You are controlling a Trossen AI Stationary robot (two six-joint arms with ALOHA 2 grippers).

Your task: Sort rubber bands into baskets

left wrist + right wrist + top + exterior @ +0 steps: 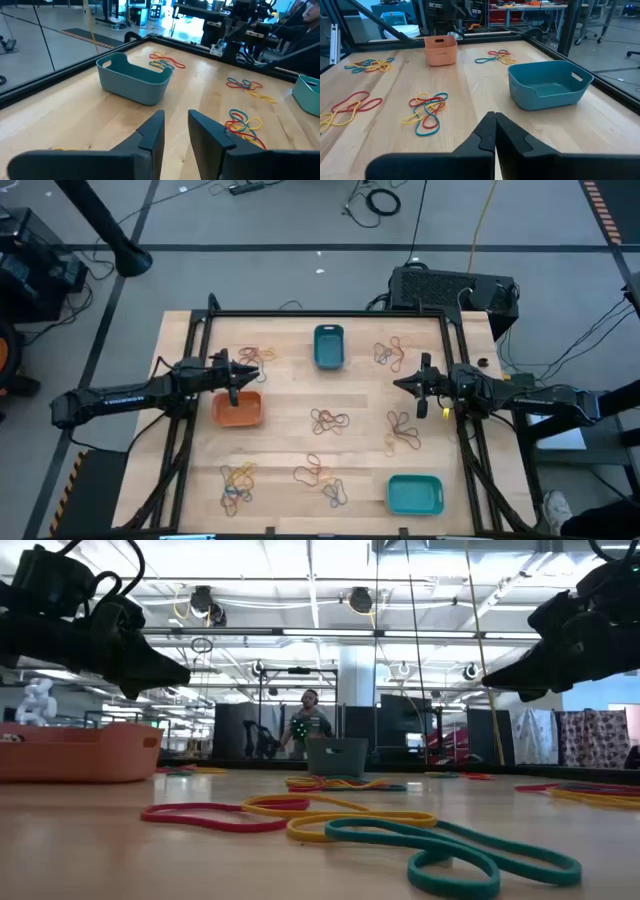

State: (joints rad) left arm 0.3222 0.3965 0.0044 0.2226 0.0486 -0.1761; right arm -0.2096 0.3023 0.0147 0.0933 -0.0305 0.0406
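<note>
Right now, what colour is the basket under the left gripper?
Orange basket, clearest in the high view, below the left gripper.

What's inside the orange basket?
Nothing shows inside the orange basket: from above, the visible part of its floor is bare. The left gripper hangs over its back edge and covers a strip there. The rubber bands lie on the table.

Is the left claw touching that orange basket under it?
Apart. In the low view the left gripper hangs in the air, with open background visible between it and the rim of the orange basket.
</note>
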